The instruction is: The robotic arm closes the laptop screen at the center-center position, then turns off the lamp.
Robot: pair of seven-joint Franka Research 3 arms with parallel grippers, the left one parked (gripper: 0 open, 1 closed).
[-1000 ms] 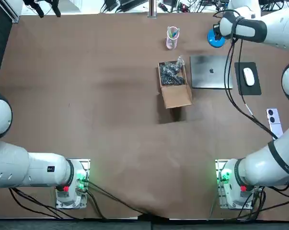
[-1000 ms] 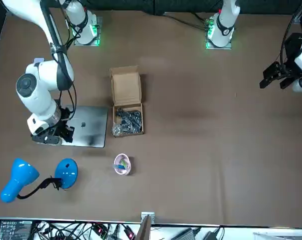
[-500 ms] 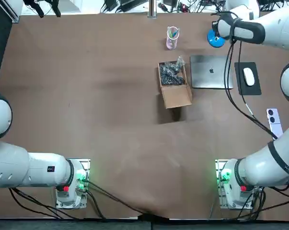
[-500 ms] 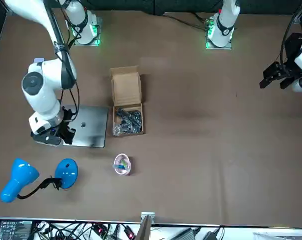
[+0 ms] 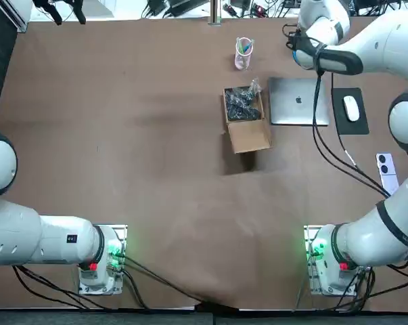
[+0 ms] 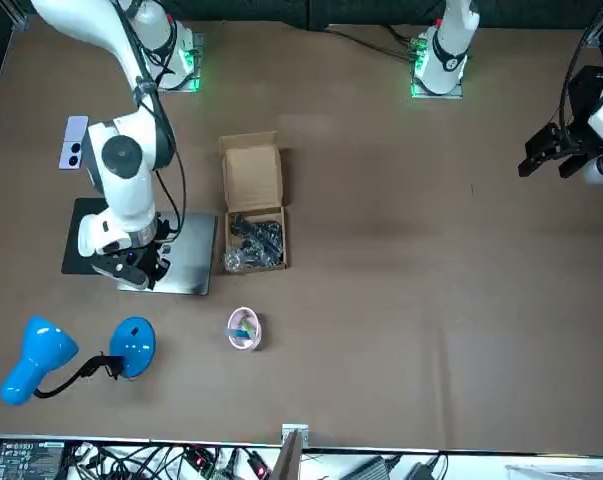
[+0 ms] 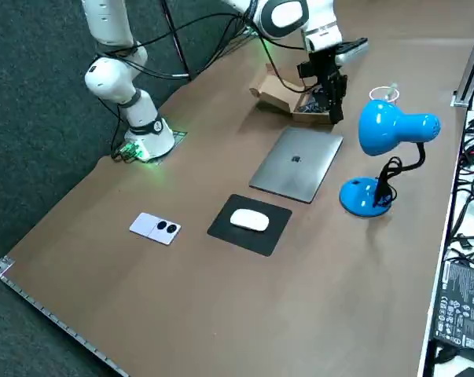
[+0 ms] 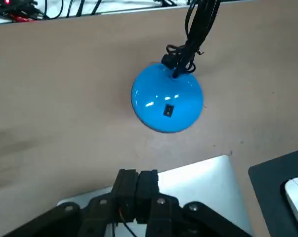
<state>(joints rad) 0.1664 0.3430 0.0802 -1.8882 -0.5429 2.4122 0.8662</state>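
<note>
laptop [image 5: 298, 101] lies shut flat on the table [image 5: 122, 135]. over its far edge hangs the right gripper [image 8: 138, 183], fingers [image 8: 127, 178] pressed together, holding nothing. just beyond stands the blue lamp [image 8: 167, 104], switch on its base. a mouse [image 5: 351, 107] on its pad [image 5: 341, 120] flanks the laptop; a cardboard box [image 5: 246, 122] sits opposite.

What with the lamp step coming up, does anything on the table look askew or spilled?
Nothing stands out. The laptop lies closed, the lamp stands upright, the open box holds its contents, and the shut end effector hovers over the laptop's lamp-side edge.
</note>
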